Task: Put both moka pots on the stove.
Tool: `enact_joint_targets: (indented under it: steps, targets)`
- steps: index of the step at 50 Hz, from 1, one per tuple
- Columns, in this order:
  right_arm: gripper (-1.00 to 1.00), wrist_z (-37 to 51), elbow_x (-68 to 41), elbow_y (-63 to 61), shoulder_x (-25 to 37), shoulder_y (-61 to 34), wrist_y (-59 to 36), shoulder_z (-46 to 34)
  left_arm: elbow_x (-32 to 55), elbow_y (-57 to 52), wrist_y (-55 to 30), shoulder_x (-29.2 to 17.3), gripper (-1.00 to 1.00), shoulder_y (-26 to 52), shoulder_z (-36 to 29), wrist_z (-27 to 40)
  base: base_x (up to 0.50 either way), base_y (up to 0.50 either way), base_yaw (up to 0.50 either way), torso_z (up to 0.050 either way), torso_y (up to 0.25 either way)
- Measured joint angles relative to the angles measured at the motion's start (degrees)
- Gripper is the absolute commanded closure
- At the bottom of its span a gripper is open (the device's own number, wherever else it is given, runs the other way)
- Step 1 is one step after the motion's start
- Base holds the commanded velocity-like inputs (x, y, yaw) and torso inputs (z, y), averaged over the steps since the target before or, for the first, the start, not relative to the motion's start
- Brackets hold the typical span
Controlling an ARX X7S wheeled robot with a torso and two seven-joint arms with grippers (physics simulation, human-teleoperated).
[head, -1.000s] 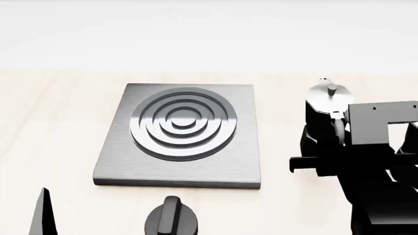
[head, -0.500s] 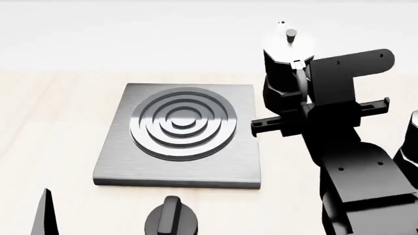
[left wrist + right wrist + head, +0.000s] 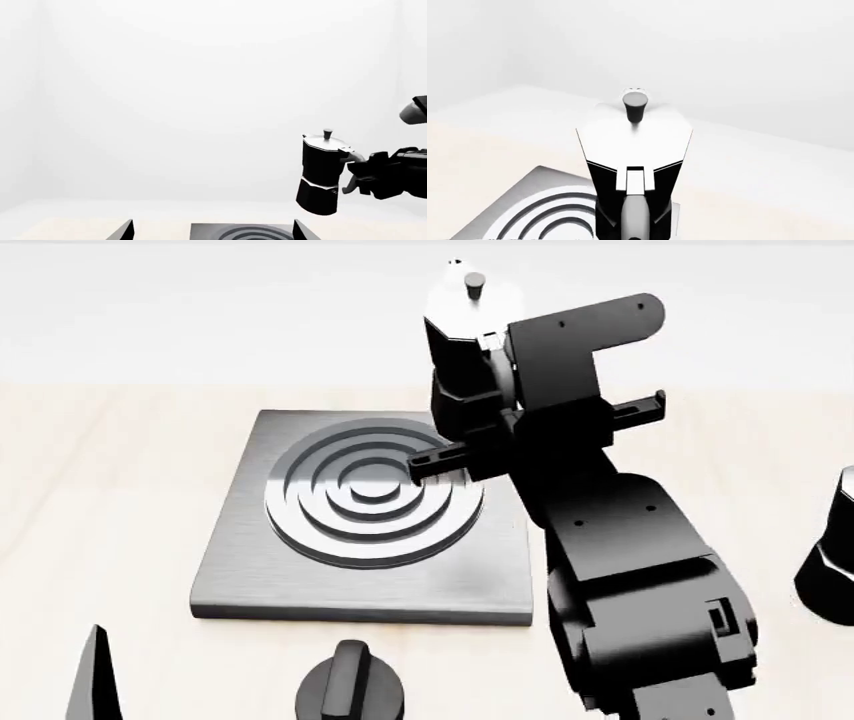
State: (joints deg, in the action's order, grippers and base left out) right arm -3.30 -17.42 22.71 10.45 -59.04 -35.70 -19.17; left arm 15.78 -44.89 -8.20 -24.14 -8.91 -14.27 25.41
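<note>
One moka pot [image 3: 461, 350], black with a silver lid and knob, hangs in the air over the right rear part of the stove [image 3: 240, 560]. My right gripper [image 3: 497, 390] is shut on its handle. The right wrist view shows the pot [image 3: 634, 145] from behind with the stove's rings [image 3: 540, 215] below it. The left wrist view shows the pot [image 3: 320, 175] held upright, clear of the stove [image 3: 207, 232]. A black faceted body [image 3: 830, 560], cut off by the right edge, looks like the second moka pot on the table. My left gripper [image 3: 212, 232] is open and empty, low near the stove's front.
A squat black round knob [image 3: 350, 685] sits on the light wooden table [image 3: 107, 490] just in front of the stove. One left fingertip [image 3: 94, 680] shows at the bottom left. My right arm [image 3: 627, 570] stretches over the stove's right edge.
My right gripper has carried the moka pot up and to the left, from the table right of the stove to above the stove's right rear part. The left gripper has not moved.
</note>
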Motion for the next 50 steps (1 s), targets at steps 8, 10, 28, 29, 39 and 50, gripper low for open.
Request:
enact_joint_targets:
  steps: [8,10,28,29,39,50]
  targets:
    - [1.0,-0.9,-0.1,5.5,-3.1,-1.9,3.5,-1.0,0.2,0.1,0.3,-0.2,-1.0,0.0,0.1,0.1,0.0,0.0,0.0,0.0,0.0]
    - [1.0,-1.1,0.0,7.2,-3.8,-2.3,4.5,-1.3,0.3,0.0,0.4,-0.2,-1.0,-0.1,0.2,0.1,0.0,0.0,0.0,0.0,0.005]
    - [1.0,-0.8,-9.4,25.9,-9.0,-9.2,16.2,-10.7,1.0,0.2,1.3,-0.5,-1.0,-0.3,0.3,0.0,0.0,0.0,0.0,0.0,0.001]
    - [1.0,-0.6,-10.8,26.9,-9.2,-9.7,16.9,-12.1,1.0,0.3,1.3,-0.5,-1.0,-0.3,0.3,-0.1,0.0,0.0,0.0,0.0,0.01]
    - [1.0,1.9,-31.2,35.1,-9.9,-13.9,25.3,-31.8,1.2,0.6,1.7,-0.7,-1.0,-0.3,0.2,-0.2,0.0,0.0,0.0,0.0,0.001]
    - [1.0,3.7,-47.9,38.4,-10.2,-16.7,31.7,-49.2,1.0,0.9,1.8,-0.9,-1.0,-0.2,0.1,-0.1,0.0,0.0,0.0,0.0,0.001]
